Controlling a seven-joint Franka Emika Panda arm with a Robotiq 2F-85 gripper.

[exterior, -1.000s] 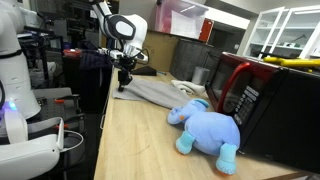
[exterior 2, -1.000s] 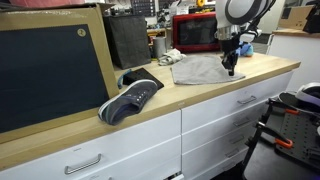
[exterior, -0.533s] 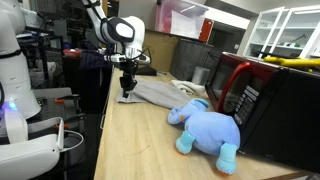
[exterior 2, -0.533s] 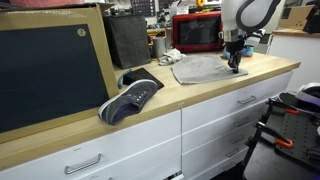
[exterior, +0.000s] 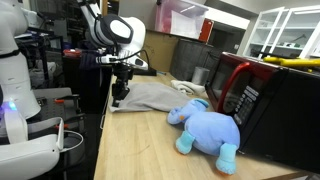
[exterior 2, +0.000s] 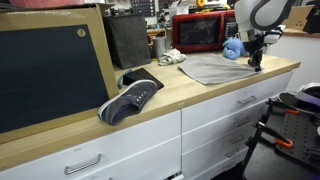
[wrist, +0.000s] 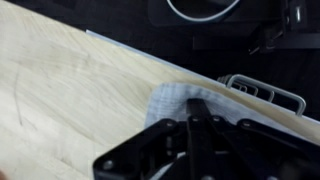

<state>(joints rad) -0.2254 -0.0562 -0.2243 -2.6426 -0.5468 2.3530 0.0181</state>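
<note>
Grey fabric cloth (exterior 2: 212, 68) lies spread on the light wooden countertop (exterior 2: 190, 98), toward the right-hand end in an exterior view, one corner pinched near the counter's edge. From left: a black chalkboard panel in a pale wood frame (exterior 2: 50, 70) stands at the counter's left end; a dark blue sneaker with a white sole (exterior 2: 130, 98) sits just beside it, well apart from the cloth; a red-fronted microwave oven (exterior 2: 197, 33) stands behind the cloth; a light blue plush toy (exterior 2: 232, 48) rests near the cloth's far edge; and the robot's black two-finger gripper (exterior 2: 254, 62) slants down at the cloth's right corner. The wrist view shows the fingers brought fully together with that corner of the cloth caught between them, bare wood to the left
</note>
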